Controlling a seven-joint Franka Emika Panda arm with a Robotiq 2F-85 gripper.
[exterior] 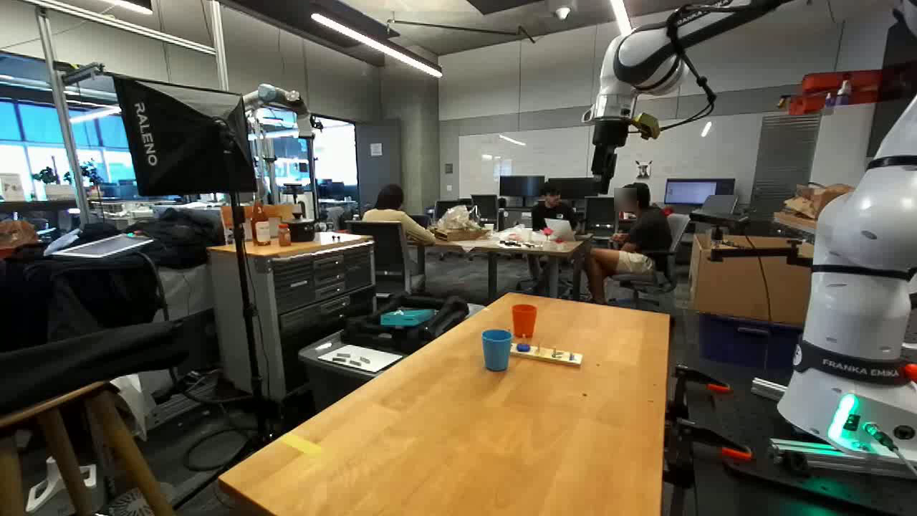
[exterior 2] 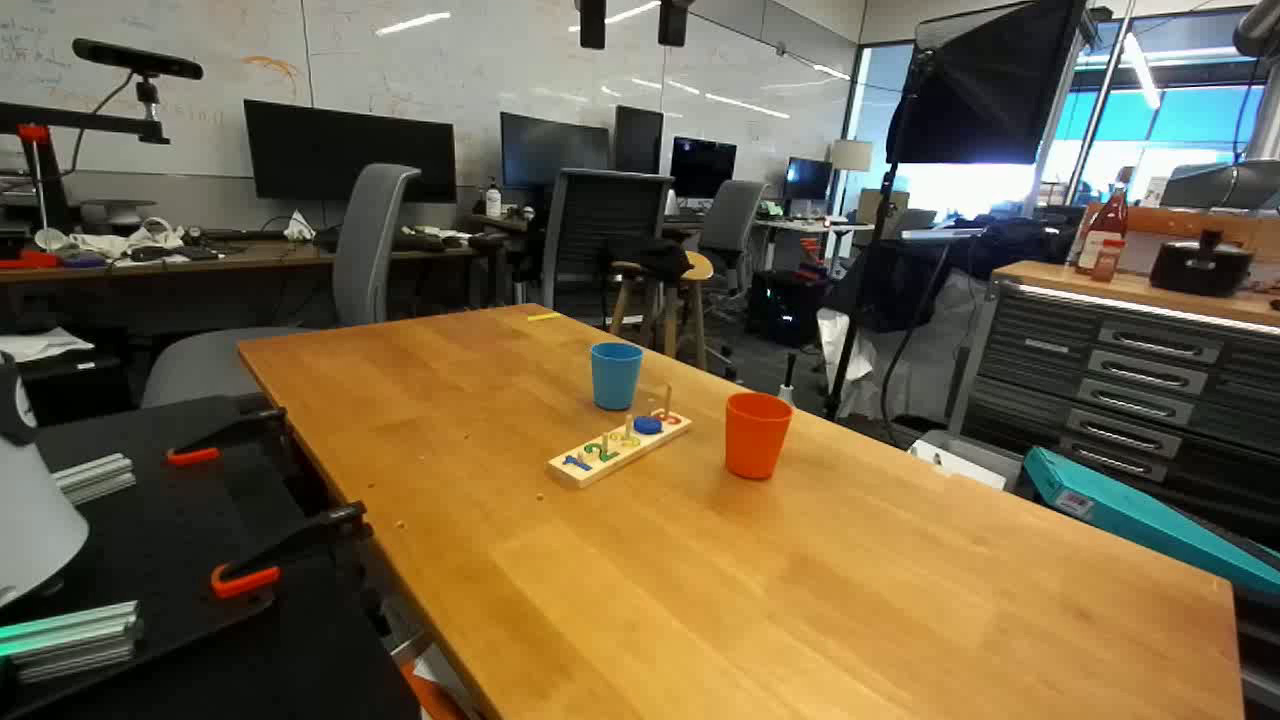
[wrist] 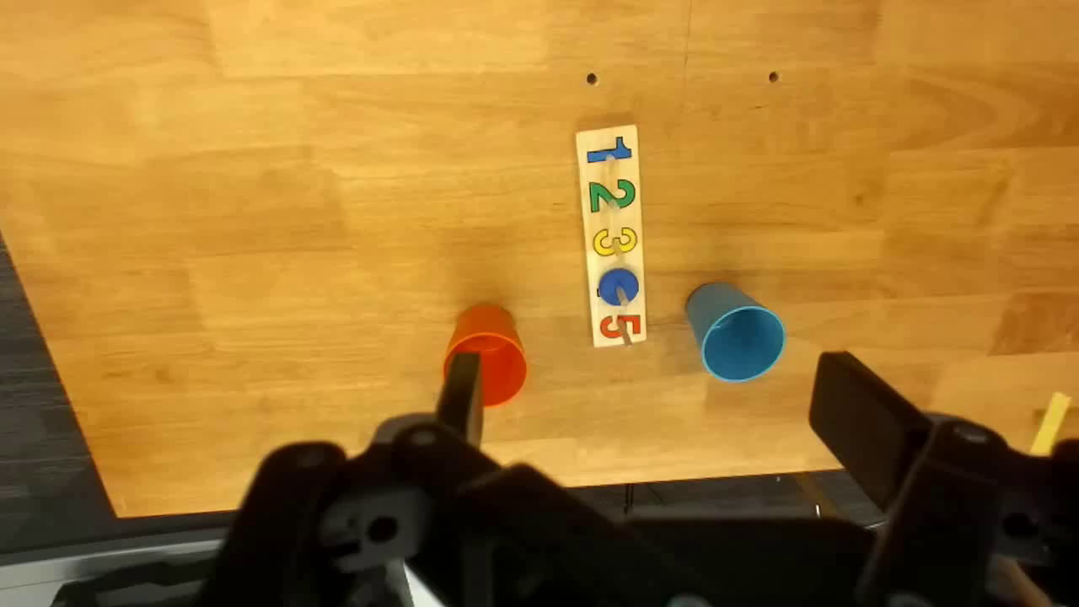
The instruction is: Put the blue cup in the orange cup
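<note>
The blue cup (exterior: 496, 351) stands upright on the wooden table in both exterior views (exterior 2: 615, 377). The orange cup (exterior: 524, 320) stands upright, apart from it (exterior 2: 757, 436). In the wrist view the blue cup (wrist: 742, 341) is on the right and the orange cup (wrist: 487, 358) on the left, partly covered by a finger. Both cups look empty inside. My gripper (wrist: 649, 371) is open with nothing between its fingers. It hangs high above the table in an exterior view (exterior: 604, 175); only its fingertips show at the top edge of an exterior view (exterior 2: 632, 25).
A wooden number board (exterior 2: 620, 449) with upright pegs and a blue disc (wrist: 619, 287) lies between the cups. The table (exterior 2: 850, 580) has its far edge close behind the cups in the wrist view. A softbox light (exterior: 186, 136) stands beyond the table.
</note>
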